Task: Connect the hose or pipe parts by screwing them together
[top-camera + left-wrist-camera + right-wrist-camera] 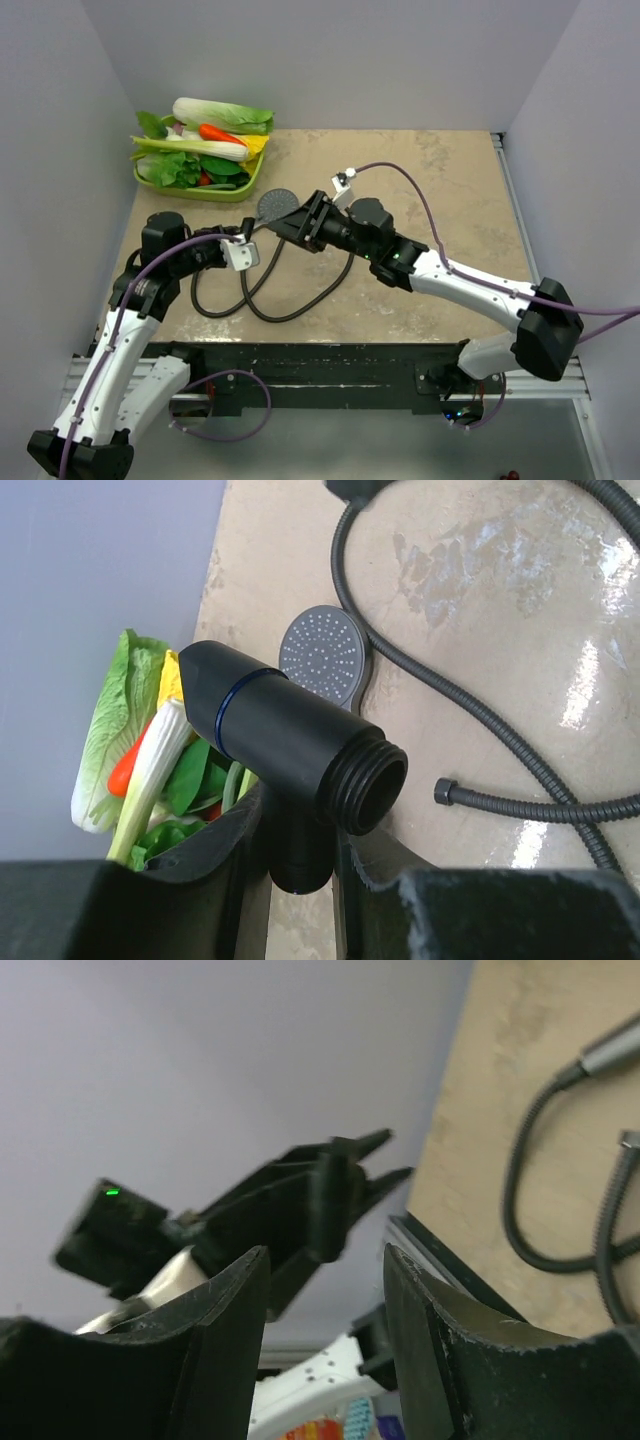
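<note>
Left hand (300, 860): we see it closed on the short stem of a black fitting (290, 735), which it holds above the counter (450, 200).
Fitting: it is a black tube with a thin blue ring round it. Its open threaded mouth points toward 4 o'clock in the left wrist view, and nothing is screwed onto it.
Right hand (325, 1260): it is open, and we see its fingers apart with nothing between them. In the top view it sits near the left hand, at 2 o'clock of it.
Shower head (274, 205): it lies on the counter with its round face up, just past the right hand's tips at 12 o'clock. The left hand hides most of its handle from us.
Hose (540, 806): it lies in loose loops on the counter, at 6 o'clock of both hands in the top view. One stretch runs just beside the shower head.
Nut (445, 792): it is on a free end of the hose and lies on the counter. In the left wrist view it is at 3 o'clock of the fitting's mouth, apart from it.
Hose-to-shower-head joint: we cannot tell whether they are connected.
Tray (200, 192): it is green and sits in the counter's 10 o'clock corner, heaped with vegetables (215, 118). The shower head is near it, at its 4 o'clock.
</note>
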You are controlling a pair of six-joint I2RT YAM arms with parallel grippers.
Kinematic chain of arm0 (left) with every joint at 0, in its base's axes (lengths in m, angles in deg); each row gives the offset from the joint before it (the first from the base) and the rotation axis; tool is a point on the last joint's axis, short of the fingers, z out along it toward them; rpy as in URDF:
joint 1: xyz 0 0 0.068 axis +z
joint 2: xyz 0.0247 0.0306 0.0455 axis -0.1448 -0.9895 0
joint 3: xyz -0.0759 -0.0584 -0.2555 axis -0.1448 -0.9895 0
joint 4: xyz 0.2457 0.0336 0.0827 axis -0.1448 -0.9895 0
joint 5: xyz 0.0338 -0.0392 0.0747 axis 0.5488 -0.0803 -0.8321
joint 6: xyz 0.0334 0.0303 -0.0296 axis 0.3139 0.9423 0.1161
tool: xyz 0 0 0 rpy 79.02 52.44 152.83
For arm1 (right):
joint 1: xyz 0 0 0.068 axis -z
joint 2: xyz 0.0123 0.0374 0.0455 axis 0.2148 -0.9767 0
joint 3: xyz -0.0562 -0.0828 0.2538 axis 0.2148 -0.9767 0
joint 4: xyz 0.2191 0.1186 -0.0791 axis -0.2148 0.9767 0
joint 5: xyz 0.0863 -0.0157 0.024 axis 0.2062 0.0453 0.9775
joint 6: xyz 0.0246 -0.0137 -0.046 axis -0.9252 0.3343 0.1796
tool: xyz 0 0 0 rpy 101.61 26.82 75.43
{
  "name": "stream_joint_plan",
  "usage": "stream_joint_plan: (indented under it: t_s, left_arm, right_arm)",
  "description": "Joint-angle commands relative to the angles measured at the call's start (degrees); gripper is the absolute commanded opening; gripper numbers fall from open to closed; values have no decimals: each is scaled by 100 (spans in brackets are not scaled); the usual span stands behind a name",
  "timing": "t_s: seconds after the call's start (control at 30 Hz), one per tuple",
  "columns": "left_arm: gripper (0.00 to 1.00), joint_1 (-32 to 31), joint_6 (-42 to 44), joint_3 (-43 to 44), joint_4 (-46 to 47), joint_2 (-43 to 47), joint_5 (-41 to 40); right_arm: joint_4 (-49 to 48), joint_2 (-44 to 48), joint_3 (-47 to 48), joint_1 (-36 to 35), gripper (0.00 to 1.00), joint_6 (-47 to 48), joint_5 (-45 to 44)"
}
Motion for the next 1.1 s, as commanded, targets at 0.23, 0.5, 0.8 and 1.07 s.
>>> stream_joint_plan:
  t_s: [0.23,0.5,0.8,1.07]
  left_arm:
    - [0,-19,502,595,-696,-192,631]
    - [0,-212,432,622,-671,-413,438]
    - [0,-529,265,622,-531,-422,148]
    - [0,-591,212,578,-443,-456,-63]
  right_arm:
    - [739,-369,689,-171,50,694,317]
    - [360,-536,601,-303,50,589,352]
    - [677,-976,1119,-400,50,703,396]
    - [1072,-1204,1488,-549,45,791,308]
